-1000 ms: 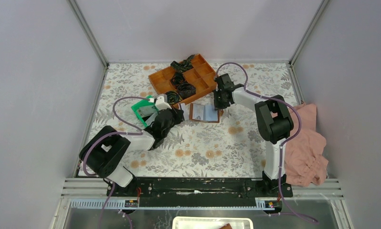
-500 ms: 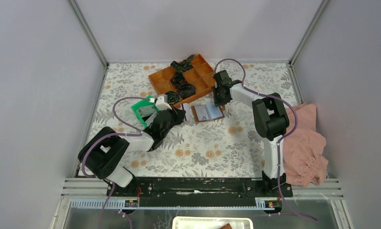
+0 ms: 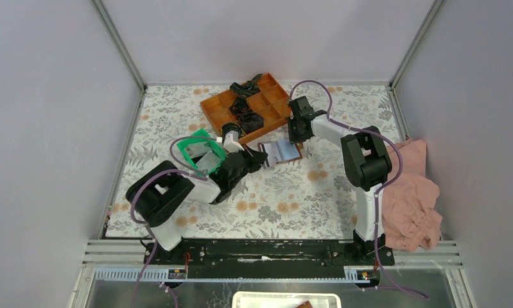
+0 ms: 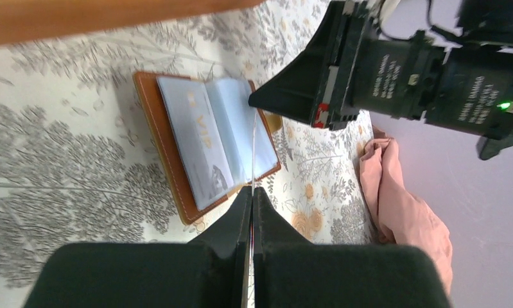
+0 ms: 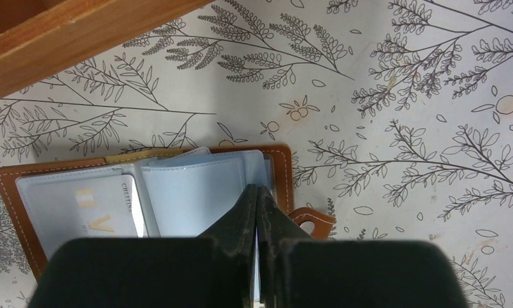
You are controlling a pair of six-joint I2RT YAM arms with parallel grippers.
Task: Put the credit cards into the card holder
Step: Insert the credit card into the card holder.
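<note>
1. Two changes on your left: the left arm has swung away from the green tray toward the middle of the counter, and the tray now shows more of its pale flat contents. These are probably more cards, though the overhead view is too small to be sure
2. Your left fingers are pressed tight on a credit card, seen edge-on as a thin pale line. Its far edge now reaches over the open card holder, close to the fold
3. That holder lies open on the counter between the two arms, and it has turned a little over the last second. One card with gold lettering already sits in its left sleeve, and the sleeves beside it look empty
4. From this you appear to be at the insertion step: the held card is lined up but not yet in a pocket
5. Behind the holder, the orange tray has black coiled items in several compartments and no cards that you can see
6. Your right fingers are pressed together over the holder's right half, near the snap tab. That arm has hardly moved, and you cannot tell whether the fingers nip a sleeve
7. Far right, a pink cloth lies bunched at the counter's edge
</note>
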